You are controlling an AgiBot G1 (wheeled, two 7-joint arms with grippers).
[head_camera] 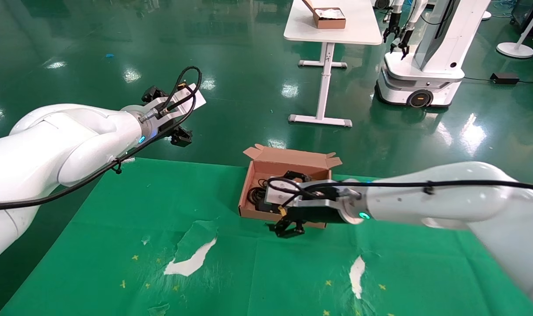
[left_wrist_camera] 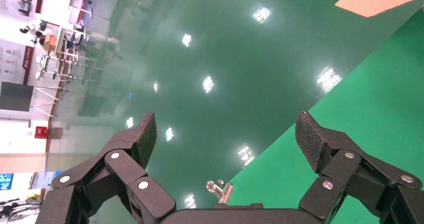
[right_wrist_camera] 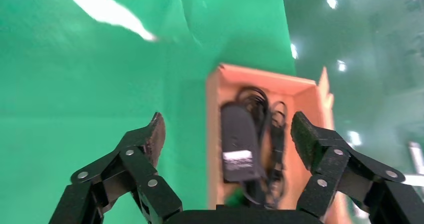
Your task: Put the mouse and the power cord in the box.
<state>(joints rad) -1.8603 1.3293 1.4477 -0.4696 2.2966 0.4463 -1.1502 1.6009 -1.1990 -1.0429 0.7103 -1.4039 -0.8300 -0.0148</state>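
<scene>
Cables and a black oblong mouse (right_wrist_camera: 239,146) are seen lying inside the shallow brown cardboard box (head_camera: 248,193) at the green mat's far edge; the right gripper (head_camera: 288,230), spread wide and empty, is held at its near wall, seemingly after release. The left gripper (left_wrist_camera: 225,139), equally agape and empty, is parked beyond the mat's far left corner.

Glossy white rounded arm shells fill the left and right edges, each trailed by a black cable and lit by a small cyan ring at its silver wrist. The left gripper (head_camera: 180,136) and right gripper (head_camera: 288,229) are black, with silver rivets and textured pads.
</scene>
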